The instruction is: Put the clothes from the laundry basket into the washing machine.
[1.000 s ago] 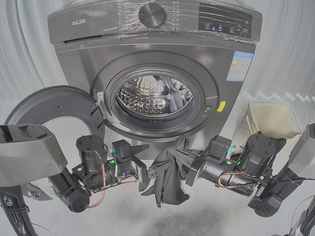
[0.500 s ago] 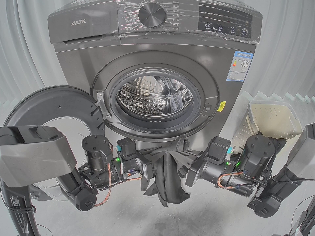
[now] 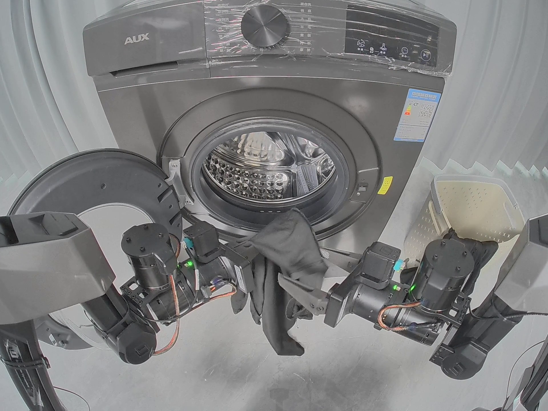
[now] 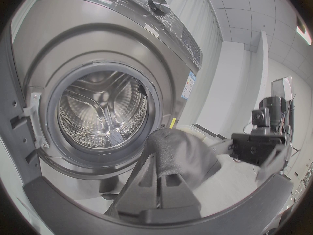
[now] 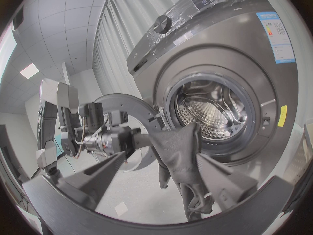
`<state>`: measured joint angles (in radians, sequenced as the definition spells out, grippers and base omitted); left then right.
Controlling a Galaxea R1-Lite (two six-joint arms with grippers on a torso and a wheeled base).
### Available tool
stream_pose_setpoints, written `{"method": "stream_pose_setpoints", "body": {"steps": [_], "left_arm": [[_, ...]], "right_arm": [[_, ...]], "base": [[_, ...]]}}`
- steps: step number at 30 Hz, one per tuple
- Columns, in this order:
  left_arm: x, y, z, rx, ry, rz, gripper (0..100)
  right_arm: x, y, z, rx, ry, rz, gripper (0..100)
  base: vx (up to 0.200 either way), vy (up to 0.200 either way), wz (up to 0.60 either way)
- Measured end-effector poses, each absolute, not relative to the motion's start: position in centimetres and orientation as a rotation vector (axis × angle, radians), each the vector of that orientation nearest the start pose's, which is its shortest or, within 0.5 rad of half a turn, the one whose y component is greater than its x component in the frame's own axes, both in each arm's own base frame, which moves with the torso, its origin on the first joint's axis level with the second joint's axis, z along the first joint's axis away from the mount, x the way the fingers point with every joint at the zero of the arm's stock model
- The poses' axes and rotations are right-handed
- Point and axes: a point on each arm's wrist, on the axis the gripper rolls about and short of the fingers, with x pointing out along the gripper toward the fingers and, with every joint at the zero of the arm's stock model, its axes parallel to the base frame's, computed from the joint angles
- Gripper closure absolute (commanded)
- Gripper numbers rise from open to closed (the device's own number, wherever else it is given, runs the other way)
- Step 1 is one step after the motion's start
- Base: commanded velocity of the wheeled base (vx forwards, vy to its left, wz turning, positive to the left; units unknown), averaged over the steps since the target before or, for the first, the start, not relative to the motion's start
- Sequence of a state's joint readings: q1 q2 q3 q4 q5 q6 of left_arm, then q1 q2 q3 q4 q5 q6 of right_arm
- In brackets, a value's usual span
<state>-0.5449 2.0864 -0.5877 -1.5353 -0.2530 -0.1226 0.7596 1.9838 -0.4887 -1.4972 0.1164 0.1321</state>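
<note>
The dark garment [image 3: 288, 246] hangs in front of the washing machine [image 3: 262, 98], just below the round opening. Its upper fold comes up to the lower rim of the opening, and the rest falls down toward the floor. It is outside the drum [image 3: 265, 166], and I cannot tell if it touches the rim. The left gripper [image 4: 159, 177] holds it: the two fingers are pressed together with the cloth pinched between them and folded over their tips. The right gripper [image 3: 307, 269] is just beside the hanging cloth with its fingers spread wide, and it holds nothing. One finger seems to lie against the fabric. The door [image 3: 91, 184] stands fully open to the left, so the way in is free. The part of the drum that I can see shows bare metal. I judge that this garment is lifted and brought to the machine, but the step of pushing it inside is not yet done. The laundry basket [image 3: 479, 206] stands to the right of the machine. A dark shape at its lower edge may be another piece, but I cannot say this surely.
</note>
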Motion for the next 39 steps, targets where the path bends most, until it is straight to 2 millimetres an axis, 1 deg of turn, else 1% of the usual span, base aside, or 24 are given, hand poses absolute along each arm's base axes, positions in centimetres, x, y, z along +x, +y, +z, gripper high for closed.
{"method": "stream_pose_setpoints", "body": {"steps": [6,9,15,18,22,29,33,36,39], "left_arm": [[29.1,-17.8,10.5,-0.146,-0.024,-0.750,100],[29.5,-17.7,11.1,-0.154,-0.051,-0.739,100],[29.7,-17.6,12.2,-0.162,-0.087,-0.734,100],[29.9,-17.5,12.9,-0.167,-0.111,-0.730,100],[30.3,-17.4,14.0,-0.177,-0.145,-0.717,100],[31.0,-17.3,15.6,-0.191,-0.186,-0.690,100],[31.4,-17.4,16.2,-0.194,-0.193,-0.671,100],[31.8,-17.6,16.7,-0.197,-0.193,-0.653,100],[32.0,-17.9,17.1,-0.200,-0.196,-0.638,100]], "right_arm": [[21.8,19.8,8.8,0.088,0.148,0.843,0],[21.9,18.9,8.1,0.076,0.184,0.822,0],[22.7,17.8,6.5,0.049,0.238,0.771,0],[23.2,17.6,5.5,0.040,0.268,0.755,0],[24.1,18.0,4.3,0.032,0.290,0.744,0],[26.4,19.6,2.7,0.025,0.272,0.736,0],[27.2,20.4,2.0,0.010,0.254,0.731,0],[27.9,21.1,1.7,-0.004,0.227,0.696,0],[28.2,21.8,1.1,-0.019,0.224,0.687,0]], "base": [[0.000,0.000,0.00],[0.000,0.000,0.00],[0.000,0.000,0.00],[0.000,0.000,0.00],[0.000,0.000,0.00],[0.000,0.000,0.00],[0.000,0.000,0.00],[0.000,0.000,0.00],[0.000,0.000,0.00]]}}
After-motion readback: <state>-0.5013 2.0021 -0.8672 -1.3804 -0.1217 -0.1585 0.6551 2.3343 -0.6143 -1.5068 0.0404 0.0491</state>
